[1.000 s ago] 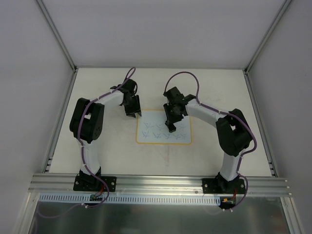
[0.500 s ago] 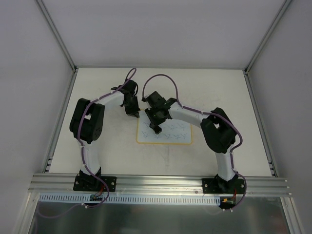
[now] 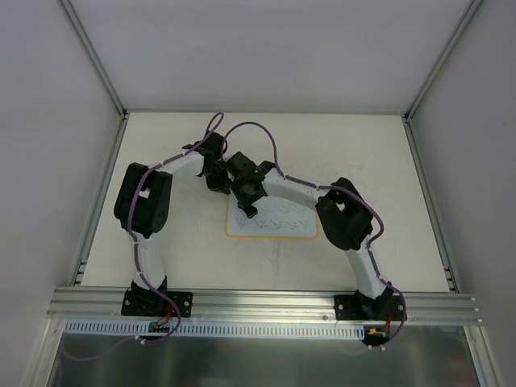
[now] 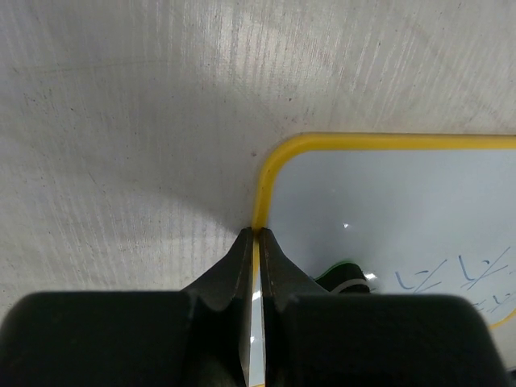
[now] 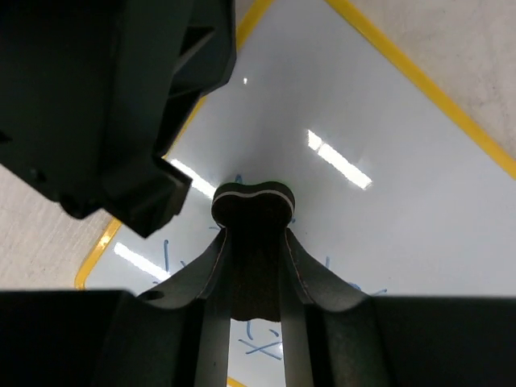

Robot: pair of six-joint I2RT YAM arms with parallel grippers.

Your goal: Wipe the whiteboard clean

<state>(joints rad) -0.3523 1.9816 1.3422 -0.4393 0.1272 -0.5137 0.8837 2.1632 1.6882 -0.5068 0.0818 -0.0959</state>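
The right claw (image 5: 255, 235) squeezes the black eraser (image 5: 252, 201); the left claw (image 4: 255, 239) pinches the whiteboard (image 4: 387, 210) by its edge. Best to press flat and rub every blue scribble (image 4: 451, 278).

The whiteboard (image 3: 270, 218) lies flat mid-counter (image 3: 363, 161). The left claw (image 4: 254, 234) rests on its left edge, just short of the far-left corner. Immediately right of it, the right claw (image 5: 252, 235) presses an eraser (image 5: 252, 201) onto the board's left portion, with scribbles (image 4: 468, 274) nearer the arms.
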